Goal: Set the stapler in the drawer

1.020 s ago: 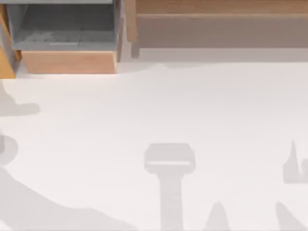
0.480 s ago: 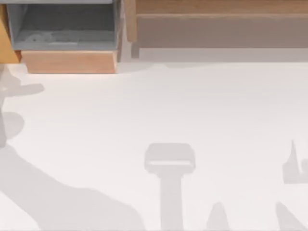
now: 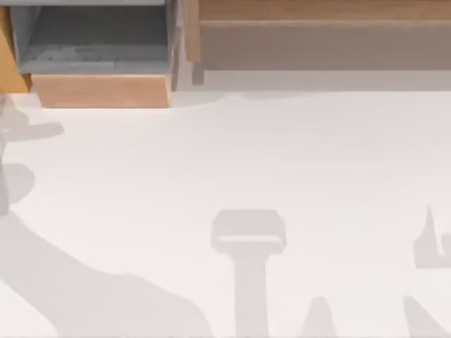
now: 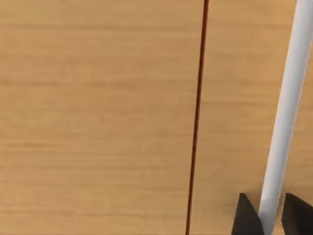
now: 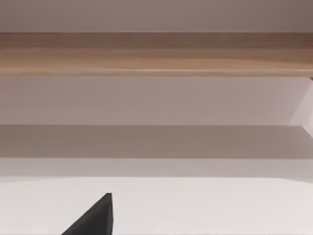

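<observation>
The drawer (image 3: 102, 90) stands open at the table's back left, with grey inner walls and floor behind a light tan front panel. The stapler is out of view. My left gripper (image 4: 269, 216) hangs close to an orange-tan wooden panel (image 4: 98, 117) that has a thin dark seam, and a white strip (image 4: 286, 107) runs past the gripper. My right gripper (image 5: 95, 218) is low over the white table, facing the long wooden shelf (image 5: 156, 54).
The long wooden shelf (image 3: 324, 39) with its brown recess spans the back right. An orange wooden side piece (image 3: 8, 63) stands left of the drawer. Arm shadows lie on the white table (image 3: 232, 155) at the left and along the front.
The left arm's shadow has spread farther right along the table's front left. The orange wooden piece at the left edge now ends higher up. The drawer has not moved.
</observation>
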Controlling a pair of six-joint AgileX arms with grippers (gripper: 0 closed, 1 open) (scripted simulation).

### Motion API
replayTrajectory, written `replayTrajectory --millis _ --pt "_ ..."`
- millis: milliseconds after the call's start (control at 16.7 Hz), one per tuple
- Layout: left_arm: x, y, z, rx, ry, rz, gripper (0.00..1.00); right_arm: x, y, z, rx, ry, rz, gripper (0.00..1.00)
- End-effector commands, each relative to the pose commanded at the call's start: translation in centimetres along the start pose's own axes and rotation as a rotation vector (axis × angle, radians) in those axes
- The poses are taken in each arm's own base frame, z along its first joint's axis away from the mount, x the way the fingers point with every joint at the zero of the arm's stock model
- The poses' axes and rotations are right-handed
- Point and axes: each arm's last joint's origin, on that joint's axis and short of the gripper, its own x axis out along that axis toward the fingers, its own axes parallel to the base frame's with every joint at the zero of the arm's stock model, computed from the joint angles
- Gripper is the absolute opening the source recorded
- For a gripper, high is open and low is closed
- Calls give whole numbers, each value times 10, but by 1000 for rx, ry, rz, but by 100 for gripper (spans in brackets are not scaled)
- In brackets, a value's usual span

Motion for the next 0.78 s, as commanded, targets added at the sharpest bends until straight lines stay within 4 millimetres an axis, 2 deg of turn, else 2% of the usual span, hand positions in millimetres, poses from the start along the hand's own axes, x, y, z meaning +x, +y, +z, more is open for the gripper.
replayTrajectory --millis 420,780 --pt "0 0 0 0 0 0 98 0 0 0 0 0 0 100" --pt "0 0 0 0 0 0 100 0 0 0 0 0 0 100"
